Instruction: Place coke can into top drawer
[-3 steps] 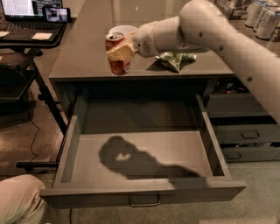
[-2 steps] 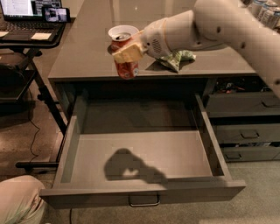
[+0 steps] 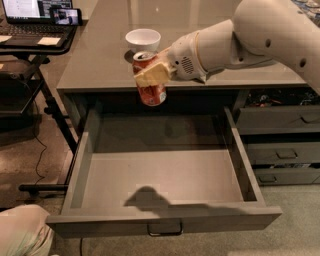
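The coke can [image 3: 150, 90] is orange-red with a silver top. My gripper [image 3: 149, 74] is shut on it and holds it upright in the air, above the back of the open top drawer [image 3: 165, 215]. The drawer is wide, shallow and dark grey, pulled fully out, with a small metal bar handle [image 3: 165, 230] on its front. Its inside is empty, with the arm's shadow across the front part. My white arm [image 3: 240, 35] reaches in from the upper right over the counter.
A white bowl [image 3: 143, 39] stands on the grey counter [image 3: 100, 60] just behind the can. Narrower stacked grey drawers [image 3: 280, 145] are at the right. A dark side table with a laptop [image 3: 30, 15] stands at the left. A pale object [image 3: 22, 232] sits at the bottom left.
My gripper has carried the can forward off the counter's edge, out over the open drawer. The green bag behind it is now hidden and a white bowl shows.
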`<control>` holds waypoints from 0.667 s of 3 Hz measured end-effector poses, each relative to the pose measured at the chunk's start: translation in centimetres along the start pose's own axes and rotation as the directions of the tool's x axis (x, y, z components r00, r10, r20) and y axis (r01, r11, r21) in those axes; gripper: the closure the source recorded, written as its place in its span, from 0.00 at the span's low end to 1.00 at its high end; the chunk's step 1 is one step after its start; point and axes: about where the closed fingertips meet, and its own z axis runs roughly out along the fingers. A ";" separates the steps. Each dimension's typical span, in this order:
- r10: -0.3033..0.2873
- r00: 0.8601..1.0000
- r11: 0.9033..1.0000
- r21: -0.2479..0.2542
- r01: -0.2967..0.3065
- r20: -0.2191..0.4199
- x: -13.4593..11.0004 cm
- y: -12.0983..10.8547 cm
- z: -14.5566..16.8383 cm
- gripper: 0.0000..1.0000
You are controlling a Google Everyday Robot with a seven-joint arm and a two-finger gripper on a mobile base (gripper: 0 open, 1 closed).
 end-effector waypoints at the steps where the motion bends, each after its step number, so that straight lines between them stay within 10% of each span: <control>1: -0.015 1.000 1.000 -0.017 0.015 0.005 -0.3 0.1 0.5 1.00; 2: -0.011 0.999 0.999 -0.052 0.014 0.046 1.9 1.2 1.5 1.00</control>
